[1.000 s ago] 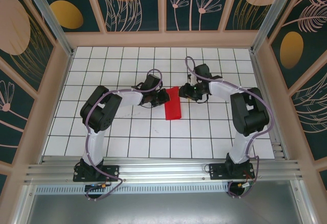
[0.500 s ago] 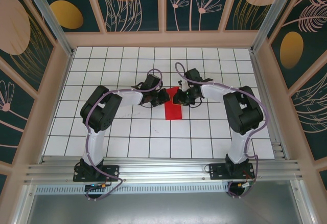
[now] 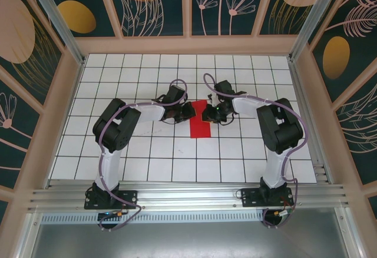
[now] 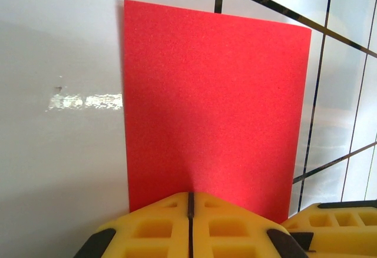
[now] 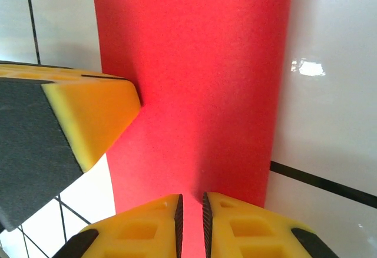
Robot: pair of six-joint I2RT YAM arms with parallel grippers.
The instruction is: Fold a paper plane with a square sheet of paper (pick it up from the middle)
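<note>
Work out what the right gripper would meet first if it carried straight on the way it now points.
The square sheet of paper: the right gripper sits over its near edge, probably touching it. The left gripper lies off to one side.

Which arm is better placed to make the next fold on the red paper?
Probably the right. The left hand is shut at one long edge of the red sheet, apparently pinning it flat, while the right hand rests at the opposite edge with its fingers a slit apart, free to work.
</note>
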